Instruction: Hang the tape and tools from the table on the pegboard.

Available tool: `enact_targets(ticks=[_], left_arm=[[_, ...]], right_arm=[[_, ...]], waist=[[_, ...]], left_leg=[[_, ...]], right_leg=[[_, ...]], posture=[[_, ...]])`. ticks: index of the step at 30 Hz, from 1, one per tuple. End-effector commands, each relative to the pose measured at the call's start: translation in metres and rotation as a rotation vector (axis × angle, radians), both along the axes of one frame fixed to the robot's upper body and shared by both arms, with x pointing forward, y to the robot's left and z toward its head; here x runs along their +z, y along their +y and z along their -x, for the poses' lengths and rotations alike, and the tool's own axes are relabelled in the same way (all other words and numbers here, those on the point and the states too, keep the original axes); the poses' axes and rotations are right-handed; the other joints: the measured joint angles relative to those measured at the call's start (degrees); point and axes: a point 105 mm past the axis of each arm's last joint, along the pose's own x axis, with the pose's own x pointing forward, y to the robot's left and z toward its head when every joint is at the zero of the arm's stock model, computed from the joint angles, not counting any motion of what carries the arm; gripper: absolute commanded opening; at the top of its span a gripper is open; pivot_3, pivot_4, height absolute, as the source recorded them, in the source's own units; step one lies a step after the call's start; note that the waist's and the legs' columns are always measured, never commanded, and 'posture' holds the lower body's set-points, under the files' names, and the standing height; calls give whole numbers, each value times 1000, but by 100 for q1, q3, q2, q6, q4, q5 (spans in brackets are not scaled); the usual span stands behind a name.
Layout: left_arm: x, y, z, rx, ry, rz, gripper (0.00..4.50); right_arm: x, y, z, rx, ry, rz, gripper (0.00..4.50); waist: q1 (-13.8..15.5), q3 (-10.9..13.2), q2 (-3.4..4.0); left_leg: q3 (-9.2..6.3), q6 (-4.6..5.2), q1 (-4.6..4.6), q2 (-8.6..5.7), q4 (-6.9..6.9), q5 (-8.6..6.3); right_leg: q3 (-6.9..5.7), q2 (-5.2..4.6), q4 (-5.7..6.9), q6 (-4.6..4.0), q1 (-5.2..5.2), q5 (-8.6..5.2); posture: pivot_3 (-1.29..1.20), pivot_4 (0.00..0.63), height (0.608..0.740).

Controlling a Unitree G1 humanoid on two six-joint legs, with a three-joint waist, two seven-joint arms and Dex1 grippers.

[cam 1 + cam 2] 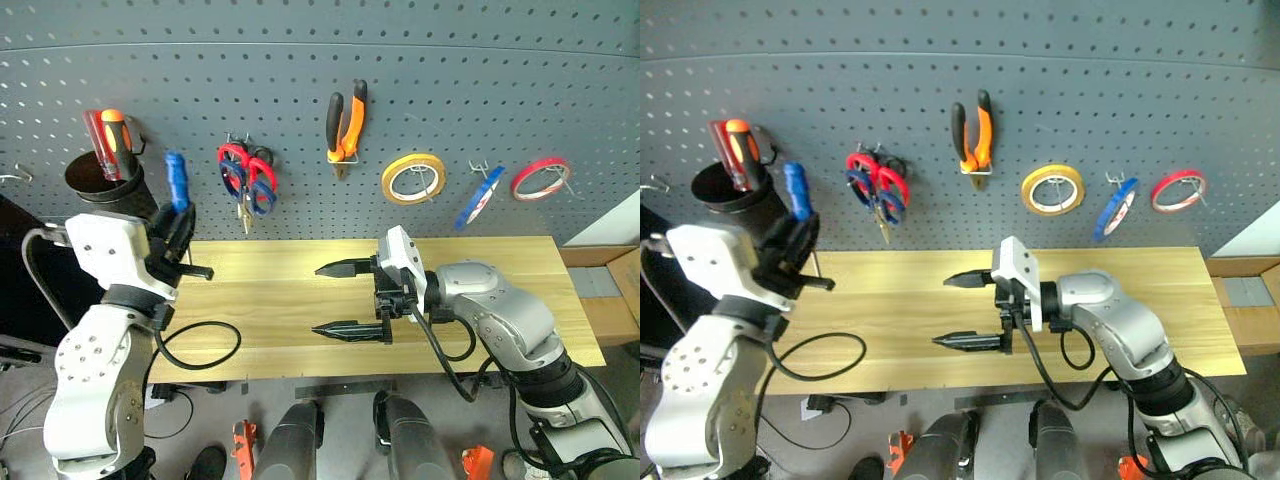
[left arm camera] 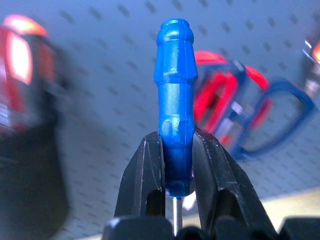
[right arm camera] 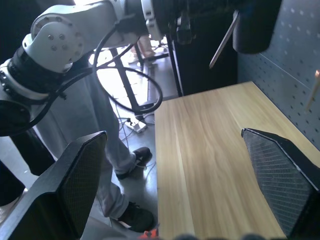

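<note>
Your left claw (image 1: 178, 222) clamps the blue screwdriver (image 1: 177, 180) handle-up, ready for the black holder (image 1: 105, 180) on the pegboard (image 1: 300, 80); your right claw (image 1: 350, 298) gapes wide above the surface (image 1: 500, 270).

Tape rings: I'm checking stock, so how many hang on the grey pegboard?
3, all on hooks on the pegboard's right part: a yellow tape ring, a thin blue tape ring beside it, and a red tape ring farthest right.

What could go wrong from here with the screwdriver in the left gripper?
The left gripper clamps only the lower end of the screwdriver handle, so it might pivot or slip. The black holder beside it already holds two screwdrivers, so insertion may jam. The scissors hang close and may be knocked.
</note>
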Motion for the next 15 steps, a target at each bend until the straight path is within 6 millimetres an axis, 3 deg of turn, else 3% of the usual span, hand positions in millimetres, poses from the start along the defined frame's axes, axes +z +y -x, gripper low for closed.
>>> enact_targets(ticks=[1,4,8,11,15], left_arm=[[63,15,2,53,-228,-39,439],[95,32,-2,71,-328,9,439],[106,48,-11,90,-355,-25,439],[101,56,-25,90,-335,-20,439],[79,68,-41,117,-281,-17,439]], right_arm=[[15,6,5,70,-53,-52,4500],[16,7,4,77,-59,-52,4500],[16,6,5,78,-58,-53,4500],[15,6,7,79,-55,-48,4500],[24,7,-2,12,-87,-91,4500]], waist=[[69,-5,-7],[144,-27,-27],[148,-29,-29],[146,-29,-29],[132,-29,-29]], left_leg=[[-3,0,1,-4,2,0],[-11,-4,-1,-4,6,2],[-10,-6,-1,-3,3,1],[-12,-9,-5,3,2,1],[-8,-10,-5,1,6,1]], right_leg=[[-2,-2,1,0,4,0],[-40,-2,-3,0,5,1],[-63,-6,-6,0,0,1],[-77,-6,-2,-2,-9,1],[-77,-11,-3,-2,-7,1]], posture=[[133,224,740],[124,224,740],[120,230,740],[111,234,740],[94,239,740]])
